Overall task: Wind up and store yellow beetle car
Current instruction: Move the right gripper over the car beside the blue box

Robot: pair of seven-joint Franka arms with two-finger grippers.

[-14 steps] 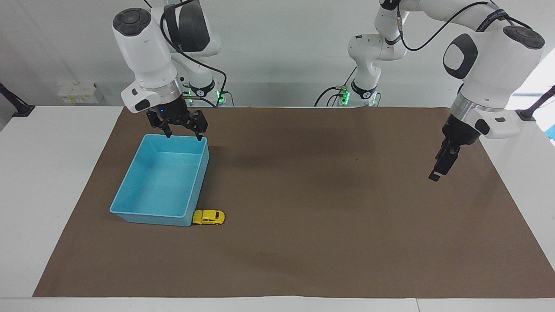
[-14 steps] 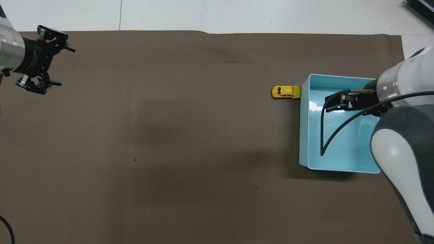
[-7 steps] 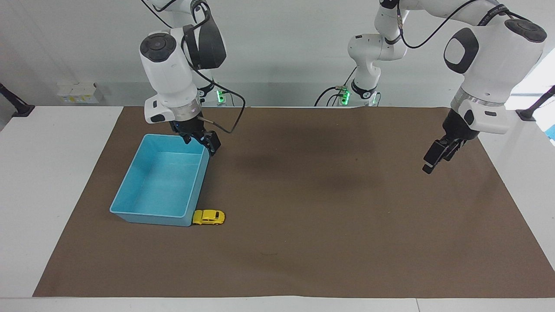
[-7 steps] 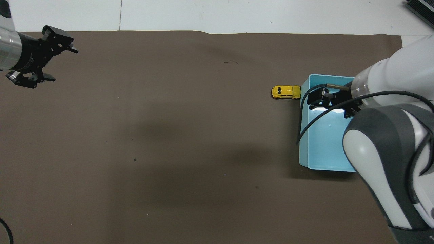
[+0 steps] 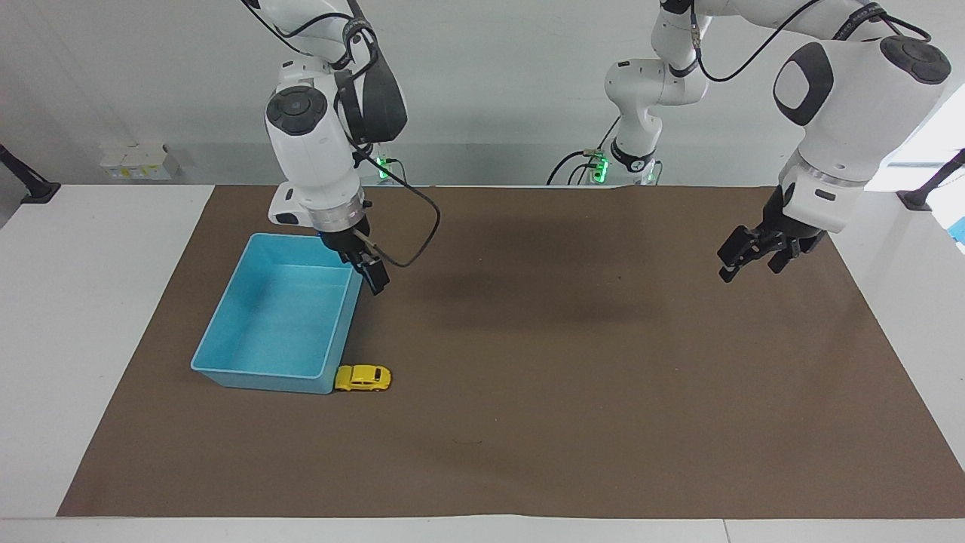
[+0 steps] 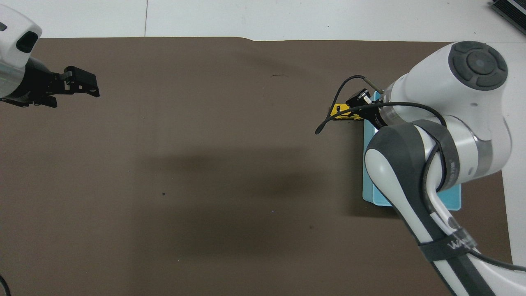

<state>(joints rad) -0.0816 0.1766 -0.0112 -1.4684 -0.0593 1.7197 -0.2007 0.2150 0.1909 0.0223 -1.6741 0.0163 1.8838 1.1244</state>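
The yellow beetle car (image 5: 363, 378) stands on the brown mat, touching the outside of the blue bin (image 5: 256, 379) at the corner farthest from the robots. My right gripper (image 5: 373, 280) hangs open in the air beside the bin's wall toward the table's middle, well clear of the car. In the overhead view the right gripper (image 6: 348, 105) covers part of the car (image 6: 344, 116), and the arm hides most of the bin (image 6: 452, 201). My left gripper (image 5: 754, 260) is open and empty, raised over the mat at the left arm's end, and also shows in the overhead view (image 6: 80, 80).
The brown mat (image 5: 565, 377) covers most of the white table (image 5: 75, 302). The bin has nothing in it. A black cable loops off the right wrist (image 5: 422, 226).
My right gripper has moved from over the bin's wall nearest the robots out past the bin's side, turned and come lower toward the car. My left gripper moved a little sideways and turned. The car and bin have not moved.
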